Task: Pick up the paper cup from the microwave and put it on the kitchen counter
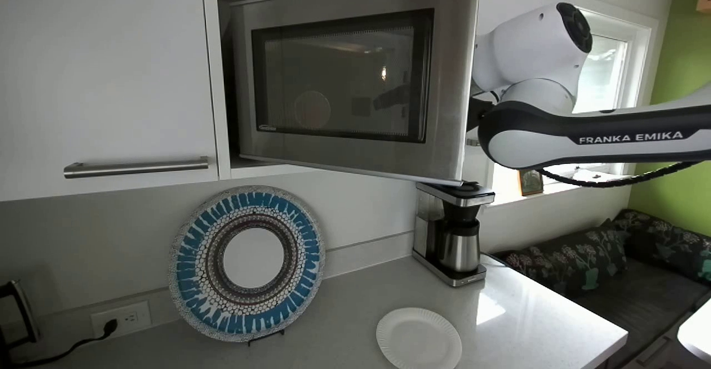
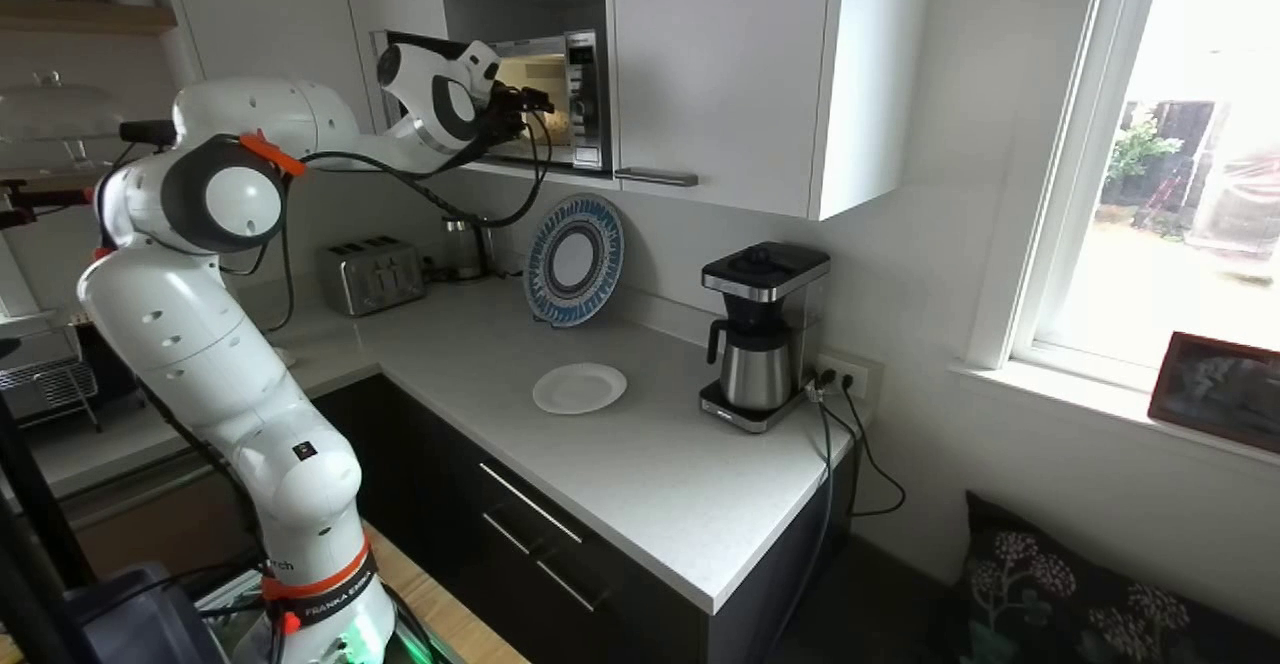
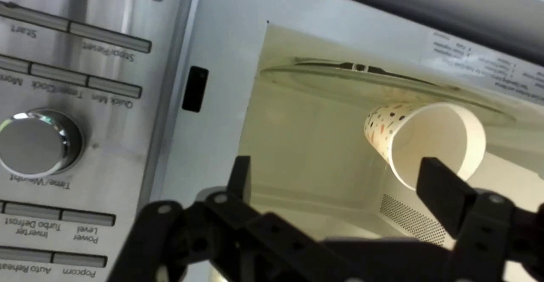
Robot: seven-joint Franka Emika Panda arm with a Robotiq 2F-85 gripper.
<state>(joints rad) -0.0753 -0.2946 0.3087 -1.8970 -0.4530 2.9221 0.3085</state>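
Note:
The paper cup (image 3: 427,139), cream with small coloured specks, lies on its side on the glass turntable inside the lit microwave (image 3: 216,57). The wrist view is upside down, and the cup's open mouth faces the camera. The cup is hidden in both exterior views. My gripper (image 3: 335,163) is open and empty; one finger overlaps the cup's rim in the picture, the other is by the control-panel side. In an exterior view the gripper (image 2: 535,101) is in front of the microwave opening (image 2: 585,94). The open microwave door (image 1: 355,80) hides it elsewhere. The white kitchen counter (image 1: 344,302) lies below, also here (image 2: 640,464).
The door swings out beside the arm. On the counter are a flat white plate (image 2: 580,389), a coffee maker (image 2: 765,334), a patterned blue plate (image 2: 545,264) and a toaster (image 2: 372,274). A white cabinet (image 2: 720,74) adjoins the microwave.

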